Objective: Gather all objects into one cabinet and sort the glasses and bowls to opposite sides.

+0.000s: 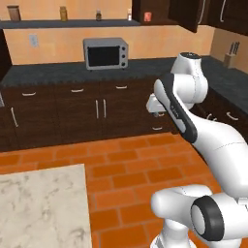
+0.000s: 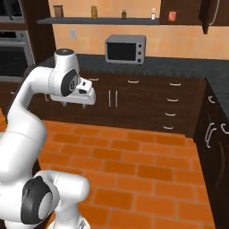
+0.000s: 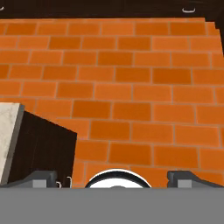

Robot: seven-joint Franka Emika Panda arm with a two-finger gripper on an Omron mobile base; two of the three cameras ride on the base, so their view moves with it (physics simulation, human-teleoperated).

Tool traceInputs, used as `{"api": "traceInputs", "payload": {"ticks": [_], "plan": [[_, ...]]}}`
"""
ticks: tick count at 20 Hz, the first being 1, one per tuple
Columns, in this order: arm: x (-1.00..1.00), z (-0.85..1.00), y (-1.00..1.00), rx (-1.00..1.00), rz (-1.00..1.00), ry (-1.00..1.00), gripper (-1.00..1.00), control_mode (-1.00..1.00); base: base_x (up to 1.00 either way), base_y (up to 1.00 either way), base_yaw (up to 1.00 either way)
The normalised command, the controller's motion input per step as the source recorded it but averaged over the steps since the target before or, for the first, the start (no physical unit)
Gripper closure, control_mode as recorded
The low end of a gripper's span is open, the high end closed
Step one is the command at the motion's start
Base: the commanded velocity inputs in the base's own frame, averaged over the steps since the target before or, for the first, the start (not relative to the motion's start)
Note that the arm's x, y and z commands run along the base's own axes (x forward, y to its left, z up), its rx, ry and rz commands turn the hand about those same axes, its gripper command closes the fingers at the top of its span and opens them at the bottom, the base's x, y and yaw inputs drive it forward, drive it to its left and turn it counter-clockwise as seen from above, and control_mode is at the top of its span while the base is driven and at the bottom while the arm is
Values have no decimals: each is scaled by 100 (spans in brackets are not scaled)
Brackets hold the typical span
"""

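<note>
The cabinet, a dark wooden wall cupboard, hangs at the right end of the long dark grey shelf (image 1: pixel 72 23) (image 2: pixel 98 20) above the counter. Small brown and white bottles (image 1: pixel 63 13) (image 2: pixel 94 11) stand on the shelf. The glasses and bowls are out of view. My gripper (image 1: pixel 157 115) (image 2: pixel 74 104) hangs in mid-air over the brick floor, pointing down, well short of the counter and far below the shelf. In the hand view its fingertips (image 3: pixel 42 178) stand wide apart, open, with nothing between them; orange bricks lie below.
A grey microwave (image 1: pixel 105 53) (image 2: pixel 125 48) sits on the dark counter under the shelf. A marble-topped island (image 1: pixel 41 208) (image 3: pixel 8 140) is at the near left. Dark cupboards line the back and right walls, with a knife block (image 1: pixel 230 58) at the right and a wall oven (image 2: pixel 15 49) at the left.
</note>
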Motion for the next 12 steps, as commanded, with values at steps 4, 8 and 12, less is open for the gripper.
{"api": "traceInputs", "payload": {"ticks": [4,8,12], "plan": [[0,0,0,0,0,0,-100,100,100,-31,0],[0,0,0,0,0,0,-100,100,100,-34,0],[0,0,0,0,0,0,-100,100,100,-32,0]]}}
